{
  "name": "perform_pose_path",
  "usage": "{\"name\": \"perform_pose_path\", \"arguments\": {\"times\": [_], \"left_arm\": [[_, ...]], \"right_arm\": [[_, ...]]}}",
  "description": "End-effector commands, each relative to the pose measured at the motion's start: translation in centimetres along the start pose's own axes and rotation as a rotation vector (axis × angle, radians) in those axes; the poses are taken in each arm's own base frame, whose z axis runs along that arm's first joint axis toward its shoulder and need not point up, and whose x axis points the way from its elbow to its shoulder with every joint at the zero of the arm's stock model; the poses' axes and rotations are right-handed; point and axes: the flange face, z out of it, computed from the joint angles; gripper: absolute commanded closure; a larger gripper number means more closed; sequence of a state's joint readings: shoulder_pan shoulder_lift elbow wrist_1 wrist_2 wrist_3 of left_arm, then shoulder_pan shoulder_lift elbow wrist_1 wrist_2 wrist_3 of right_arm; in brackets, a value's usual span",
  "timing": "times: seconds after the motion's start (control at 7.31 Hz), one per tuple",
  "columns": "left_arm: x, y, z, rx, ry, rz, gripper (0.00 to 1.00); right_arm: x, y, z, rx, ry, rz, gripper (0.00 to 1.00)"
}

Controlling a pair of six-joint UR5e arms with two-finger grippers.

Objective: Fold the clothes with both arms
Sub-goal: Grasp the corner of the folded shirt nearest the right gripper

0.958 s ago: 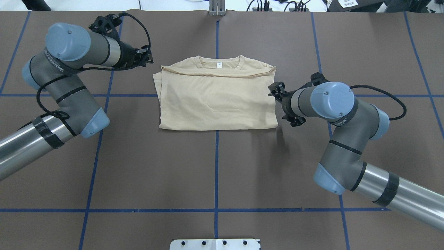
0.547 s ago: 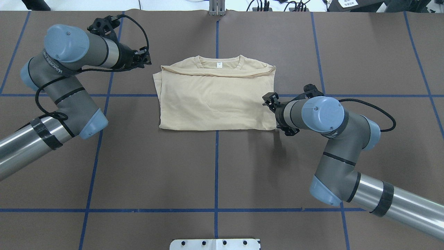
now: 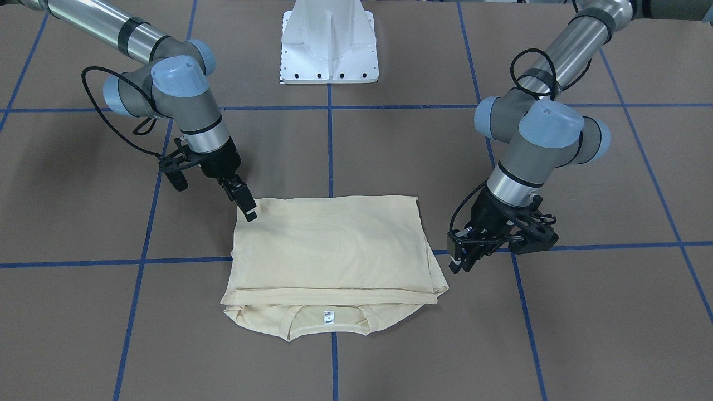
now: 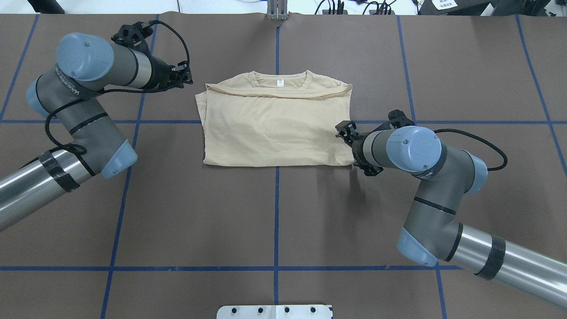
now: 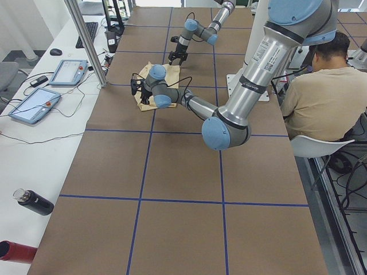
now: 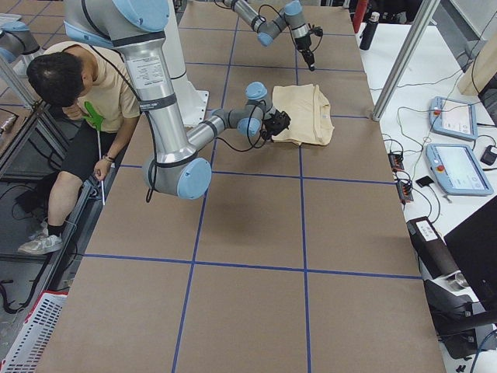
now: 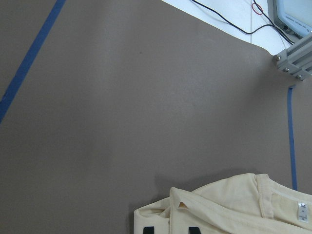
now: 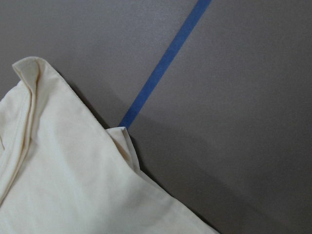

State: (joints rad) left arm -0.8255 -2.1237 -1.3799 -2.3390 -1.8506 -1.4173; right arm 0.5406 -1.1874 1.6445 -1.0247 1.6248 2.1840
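Note:
The cream-yellow shirt (image 4: 274, 124) lies folded into a rectangle mid-table, its collar and white neck label (image 4: 280, 82) on the far side. In the front-facing view my right gripper (image 3: 250, 211) points down with its tip at the shirt's (image 3: 334, 250) corner nearest the robot. Its fingers are open. The right wrist view shows the shirt's side edge and far corner on the table. My left gripper (image 3: 461, 260) hovers open just off the shirt's other side, near the shoulder end, holding nothing. Its black fingertips peek out in the left wrist view (image 7: 151, 229).
Blue tape lines grid the brown table (image 4: 274, 221). The white pedestal base (image 3: 328, 44) stands on the robot's side. A metal post (image 4: 277, 11) stands at the far edge. A seated person (image 5: 318, 97) is beside the table. Tablets (image 5: 34, 106) and bottles (image 5: 34, 203) lie on the side bench.
My right arm has swung in and towards the robot along the shirt's right edge to its near corner. The left arm has barely shifted. The shirt has not moved.

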Motion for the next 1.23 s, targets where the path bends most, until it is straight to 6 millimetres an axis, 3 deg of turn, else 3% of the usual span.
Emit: {"name": "perform_pose_path", "arguments": {"times": [0.0, 0.41, 0.55, 0.68, 0.82, 1.09], "left_arm": [[0.0, 0.1, 0.1, -0.003, -0.001, 0.0, 0.64], [0.1, 0.2, 0.1, -0.002, 0.0, 0.001, 0.65], [0.0, 0.1, 0.1, -0.001, -0.001, 0.0, 0.65], [0.0, 0.2, 0.2, -0.003, -0.001, 0.001, 0.65], [0.0, 0.2, 0.2, -0.003, -0.003, 0.002, 0.65], [-0.1, 0.1, 0.3, 0.003, -0.004, 0.002, 0.65]], "right_arm": [[0.1, 0.1, 0.1, 0.0, 0.002, -0.001, 0.03], [1.1, -0.2, 0.4, 0.004, 0.018, -0.003, 0.06], [1.2, -0.1, 0.4, 0.002, 0.019, -0.004, 0.22], [1.0, -0.1, 0.3, 0.002, 0.017, 0.003, 0.74], [1.0, 0.0, 0.1, 0.001, 0.018, 0.004, 1.0], [0.7, 0.1, -0.8, -0.013, 0.007, 0.002, 1.0]]}}
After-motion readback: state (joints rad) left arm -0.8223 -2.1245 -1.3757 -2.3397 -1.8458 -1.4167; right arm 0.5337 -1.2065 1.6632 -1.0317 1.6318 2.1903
